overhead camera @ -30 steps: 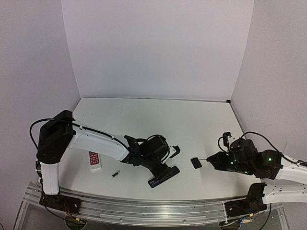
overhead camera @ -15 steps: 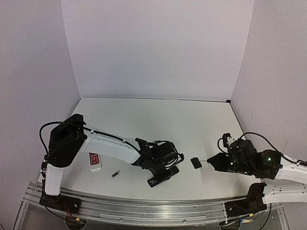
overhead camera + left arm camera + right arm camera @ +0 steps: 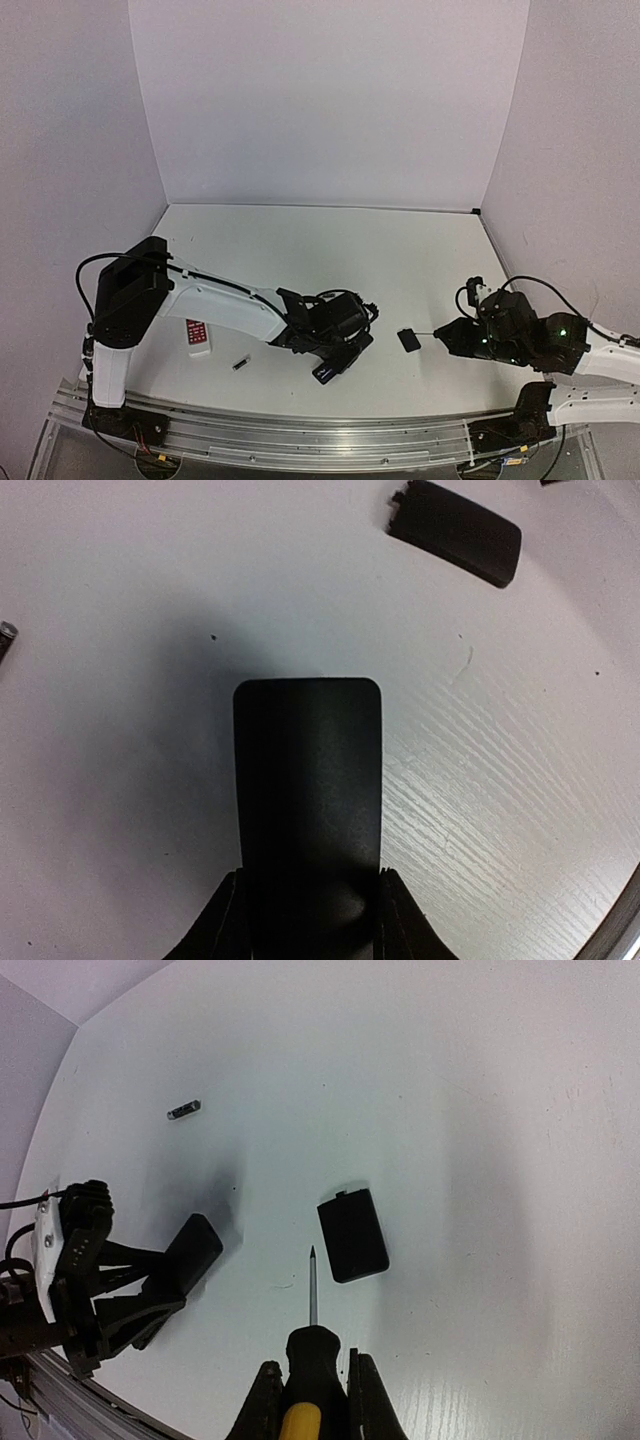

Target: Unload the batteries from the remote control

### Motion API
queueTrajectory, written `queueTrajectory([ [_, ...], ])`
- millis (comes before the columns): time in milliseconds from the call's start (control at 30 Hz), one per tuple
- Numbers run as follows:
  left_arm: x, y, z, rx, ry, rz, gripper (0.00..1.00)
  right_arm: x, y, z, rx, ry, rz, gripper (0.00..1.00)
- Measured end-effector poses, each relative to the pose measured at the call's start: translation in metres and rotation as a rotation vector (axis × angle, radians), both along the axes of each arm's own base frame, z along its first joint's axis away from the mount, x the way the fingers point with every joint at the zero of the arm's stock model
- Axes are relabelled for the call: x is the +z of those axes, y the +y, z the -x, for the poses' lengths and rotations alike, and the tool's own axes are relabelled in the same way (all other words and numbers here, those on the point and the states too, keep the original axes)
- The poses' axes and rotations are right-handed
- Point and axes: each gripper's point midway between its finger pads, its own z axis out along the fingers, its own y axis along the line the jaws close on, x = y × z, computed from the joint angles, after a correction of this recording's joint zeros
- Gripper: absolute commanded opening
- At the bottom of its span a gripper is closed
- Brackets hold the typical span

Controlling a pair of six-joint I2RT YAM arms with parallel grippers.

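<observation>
White tabletop (image 3: 300, 250) bears one loose battery (image 3: 241, 363) lying slantwise, just left of the left gripper (image 3: 310, 920), which is clamped across the middle of the black remote (image 3: 308, 770), long axis straight out from the jaws; the right gripper (image 3: 313, 1400), well apart, is closed on the screwdriver (image 3: 313, 1345).

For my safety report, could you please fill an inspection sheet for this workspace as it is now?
Surface: white table, no spill seen.
Job's things: black remote held; one battery loose on the table.
Clutter: black cover, white remote, both lying on the table.
Grippers: left gripper shut on the black remote; right gripper shut on a screwdriver.
Cables: black cables loop along both arms.
Surroundings: plain walls; nothing else seen.
</observation>
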Motion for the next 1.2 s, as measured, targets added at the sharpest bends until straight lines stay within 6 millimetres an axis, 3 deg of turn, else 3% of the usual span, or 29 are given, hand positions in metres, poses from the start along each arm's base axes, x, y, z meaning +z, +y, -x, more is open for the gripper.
queueTrajectory([
  [233,0.06,0.004,-0.032,0.152,-0.095,0.208,0.01,0.001,-0.001,-0.001,-0.008,-0.003,-0.004,0.0],
  [400,0.087,0.033,-0.047,0.245,-0.089,0.403,0.0,0.001,-0.002,-0.002,-0.02,-0.008,-0.003,0.0],
  [567,0.102,0.081,-0.087,0.381,-0.065,0.639,0.0,0.002,-0.003,-0.002,-0.024,-0.009,-0.008,0.0],
  [633,0.106,0.095,-0.095,0.402,-0.081,0.716,0.0,0.003,-0.003,-0.002,-0.026,-0.012,-0.011,0.0],
  [800,0.113,0.11,-0.09,0.352,-0.065,0.906,0.0,0.004,-0.003,-0.002,-0.026,-0.016,-0.013,0.0],
  [900,0.121,0.126,-0.097,0.344,-0.044,1.044,0.0,0.004,-0.003,-0.002,-0.023,-0.018,-0.011,0.0],
  [967,0.117,0.133,-0.103,0.35,-0.024,1.079,0.0,0.005,-0.003,-0.002,-0.019,-0.02,-0.01,0.0],
  [1067,0.101,0.131,-0.103,0.33,0.049,1.093,0.0,0.007,-0.003,-0.002,-0.012,-0.03,-0.011,0.0],
  [1200,0.086,0.115,-0.088,0.237,0.182,1.085,0.0,0.012,-0.003,-0.002,-0.004,-0.045,-0.025,0.0],
])
